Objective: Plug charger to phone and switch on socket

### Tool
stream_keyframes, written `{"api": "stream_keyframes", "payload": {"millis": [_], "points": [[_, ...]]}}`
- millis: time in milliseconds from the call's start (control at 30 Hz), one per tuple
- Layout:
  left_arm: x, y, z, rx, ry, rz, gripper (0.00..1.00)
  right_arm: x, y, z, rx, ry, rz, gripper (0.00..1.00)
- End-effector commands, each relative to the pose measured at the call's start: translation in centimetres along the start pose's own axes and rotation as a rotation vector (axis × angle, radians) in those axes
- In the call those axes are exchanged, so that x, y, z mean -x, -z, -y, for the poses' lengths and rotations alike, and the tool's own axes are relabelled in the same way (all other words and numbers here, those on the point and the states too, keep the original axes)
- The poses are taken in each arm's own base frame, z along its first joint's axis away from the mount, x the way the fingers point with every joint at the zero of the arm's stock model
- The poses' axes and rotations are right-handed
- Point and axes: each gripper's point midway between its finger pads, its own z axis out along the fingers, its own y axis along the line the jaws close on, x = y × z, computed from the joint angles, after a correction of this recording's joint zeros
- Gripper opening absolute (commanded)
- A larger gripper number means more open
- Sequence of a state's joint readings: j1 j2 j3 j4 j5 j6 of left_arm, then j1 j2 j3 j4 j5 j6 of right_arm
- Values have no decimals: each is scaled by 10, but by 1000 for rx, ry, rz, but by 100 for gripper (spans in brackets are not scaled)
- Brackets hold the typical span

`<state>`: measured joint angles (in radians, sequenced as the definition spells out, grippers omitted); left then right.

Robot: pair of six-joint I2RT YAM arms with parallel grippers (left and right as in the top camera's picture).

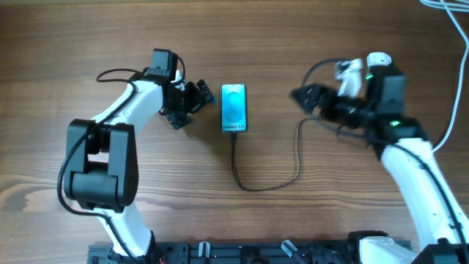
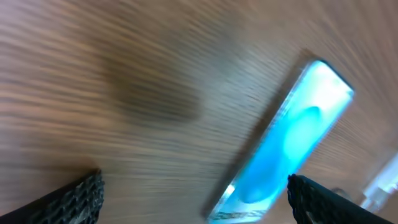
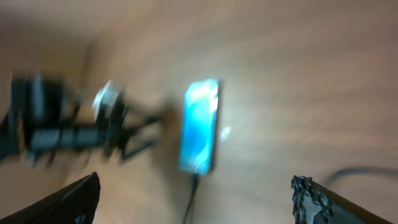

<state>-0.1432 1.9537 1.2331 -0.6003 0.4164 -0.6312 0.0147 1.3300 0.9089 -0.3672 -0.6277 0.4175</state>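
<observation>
**A:** So, where does the phone [image 1: 234, 108] lie?

**B:** Flat on the wooden table [image 1: 73, 44], near the middle of the overhead view, with its long axis running 12 to 6 o'clock. The screen glows teal-blue inside a pale edge, and there's a line of small text at the 6 o'clock end.

**A:** And the charger [image 1: 253, 187]?

**B:** It's a thin black cable. It meets the phone's 6 o'clock end, drops, loops round toward 3 o'clock, then climbs and runs in under the right arm. I can't make out its plug.

**A:** Left side?

**B:** The left gripper [image 1: 196, 103] sits just beside the phone at its 9 o'clock, not touching it. From the left wrist its fingers [image 2: 74, 199] are spread wide with nothing between them. The phone [image 2: 292, 143] shows ahead, slanted and blurred.

**A:** Right side?

**B:** The right gripper [image 1: 302, 97] is at the phone's 3 o'clock, well apart from it. Its fingers [image 3: 323, 202] are also wide apart and empty. That view is smeared, but the phone [image 3: 199, 127] reads as a bright blue slab with the charger [image 3: 189, 199] trailing from its near end.

**A:** Anything else?

**B:** A white cable [image 1: 456, 88] runs along the table's 3 o'clock edge.
</observation>
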Motion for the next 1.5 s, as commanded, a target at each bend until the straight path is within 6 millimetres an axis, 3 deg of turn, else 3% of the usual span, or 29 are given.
{"api": "stream_keyframes", "payload": {"millis": [0, 100, 267, 433, 667, 700, 800, 867, 900, 933, 1267, 1467], "points": [[6, 26, -9, 55, -57, 90, 100, 60, 37, 30, -203, 14, 197, 100], [1, 46, -1, 39, -68, 111, 100, 85, 58, 57, -312, -23, 280, 100], [-10, 71, 4, 33, -71, 119, 100, 110, 78, 105, -430, -103, 350, 100], [-24, 85, 2, 41, -65, 102, 100, 124, 81, 154, -485, -231, 357, 99], [-34, 87, -4, 68, -50, 67, 100, 129, 83, 218, -560, -371, 355, 98], [-34, 87, -4, 68, -50, 67, 100, 128, 85, 225, -576, -393, 362, 94], [-34, 87, -4, 67, -50, 68, 100, 126, 92, 245, -617, -457, 387, 68], [-34, 87, -4, 67, -50, 68, 100, 127, 95, 255, -625, -472, 404, 42], [-34, 87, -4, 67, -50, 68, 100, 129, 96, 259, -627, -476, 412, 18], [-34, 87, -4, 67, -50, 68, 100, 129, 97, 262, -627, -491, 422, 6], [-33, 87, -3, 63, -52, 73, 100, 127, 87, 277, -628, -510, 416, 5], [-33, 87, -3, 63, -52, 73, 100, 121, 62, 287, -558, -528, 374, 5]]}}
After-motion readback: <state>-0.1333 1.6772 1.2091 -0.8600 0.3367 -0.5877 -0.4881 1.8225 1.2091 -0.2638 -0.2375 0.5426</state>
